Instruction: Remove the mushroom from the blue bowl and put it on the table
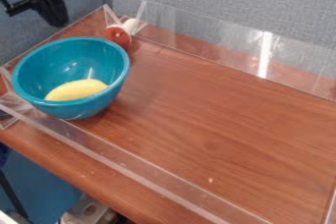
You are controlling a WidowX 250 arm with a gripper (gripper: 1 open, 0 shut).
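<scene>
The blue bowl (73, 76) stands at the left end of the table (210, 120). A yellow rounded object (77, 90) lies inside it. What looks like the mushroom (120, 32), with a red cap and a white stem, lies on the table in the back corner, outside the bowl and against the clear wall. My black gripper (55, 14) hangs at the top left, above and behind the bowl's far rim. Its fingers are together, pointing down, and I see nothing between them.
Low clear acrylic walls (210, 36) border the tabletop on all sides. A blue-grey wall stands behind. Bare wood stretches to the right of the bowl.
</scene>
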